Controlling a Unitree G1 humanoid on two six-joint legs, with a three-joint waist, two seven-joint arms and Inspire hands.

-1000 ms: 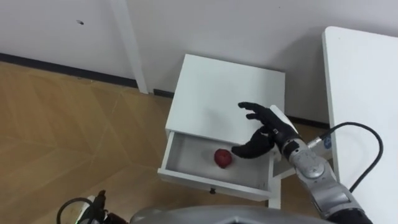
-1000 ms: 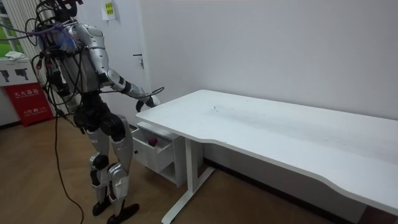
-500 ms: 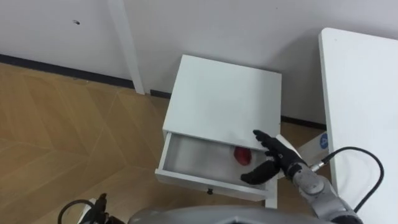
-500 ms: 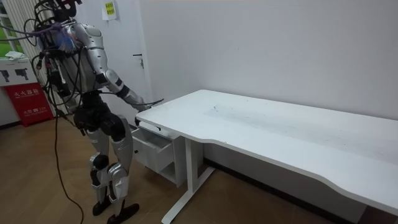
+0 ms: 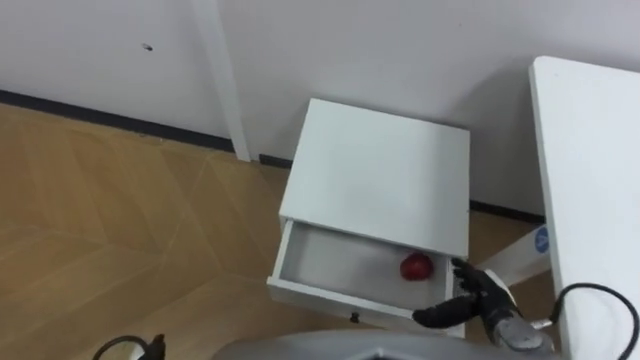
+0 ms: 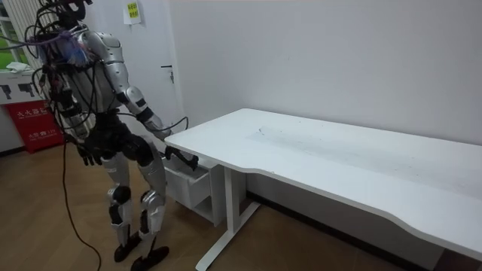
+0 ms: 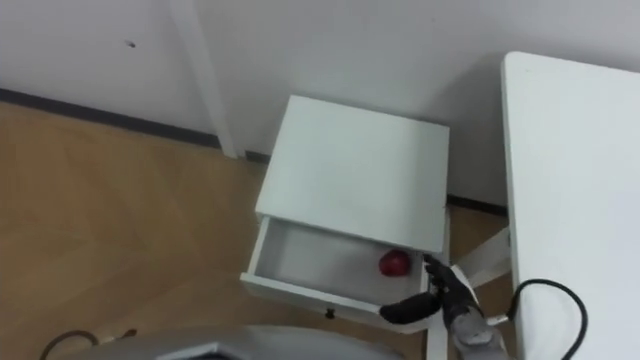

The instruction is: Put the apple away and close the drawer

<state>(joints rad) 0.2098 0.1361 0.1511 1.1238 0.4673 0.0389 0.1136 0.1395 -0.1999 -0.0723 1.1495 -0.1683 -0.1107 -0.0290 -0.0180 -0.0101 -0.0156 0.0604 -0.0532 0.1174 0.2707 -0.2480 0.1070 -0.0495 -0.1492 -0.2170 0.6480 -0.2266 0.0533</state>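
By the wall [image 5: 400,50], the open drawer [image 5: 330,262] holds the apple [image 5: 417,266].

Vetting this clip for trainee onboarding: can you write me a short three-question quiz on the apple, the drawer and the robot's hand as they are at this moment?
1. True or false: the right hand holds the red apple.
2. The white cabinet's drawer is: A) shut, B) open, C) lifted out.
3. In which part of the drawer does the apple lie?
Key: 1 false, the hand is open at the drawer's front right corner, apart from the apple; 2 B; 3 the right side, toward the back.
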